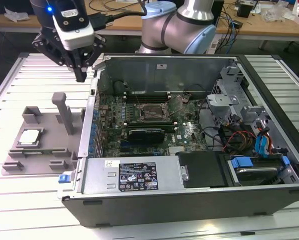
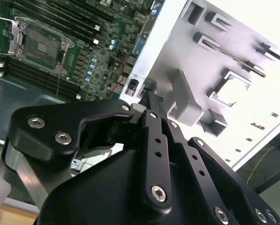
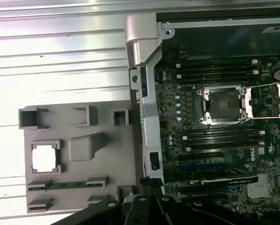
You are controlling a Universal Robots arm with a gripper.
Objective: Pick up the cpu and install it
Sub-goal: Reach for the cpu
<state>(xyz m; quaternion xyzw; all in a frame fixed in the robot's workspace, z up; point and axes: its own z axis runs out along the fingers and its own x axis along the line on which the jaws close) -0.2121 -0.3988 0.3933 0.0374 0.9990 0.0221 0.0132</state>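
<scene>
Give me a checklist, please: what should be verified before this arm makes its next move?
1. Small square silver-topped cpu lying flat in its pocket on the grey plastic fixture tray: ok.
2. Gripper above the cpu: not ok. It hangs over the side wall of the open computer case, to the exterior view's right of the cpu.
3. Fingers open for a grasp: not ok. They look shut, with nothing between them.
4. Black square motherboard socket uncovered, with its metal cover plate flipped aside: ok.
5. Socket contacts clean and undamaged: cannot tell.
</scene>
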